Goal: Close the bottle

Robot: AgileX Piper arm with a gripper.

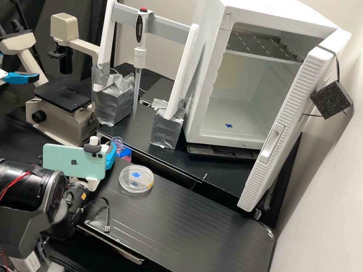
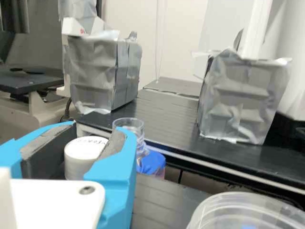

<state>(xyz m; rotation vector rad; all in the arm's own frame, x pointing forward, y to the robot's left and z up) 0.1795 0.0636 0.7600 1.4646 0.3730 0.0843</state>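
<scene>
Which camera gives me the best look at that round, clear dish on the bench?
The high view: it shows the dish whole, its full round outline and blue marking clear against the black bench. The wrist view shows part of its curved clear rim, cut off by the picture's edge.

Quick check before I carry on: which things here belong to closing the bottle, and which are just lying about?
For the job:
white cap, in the claw
uncapped bottle, just beyond the claw

Just lying about:
clear round dish
pipette on its stand
microscope
open white cabinet
</scene>
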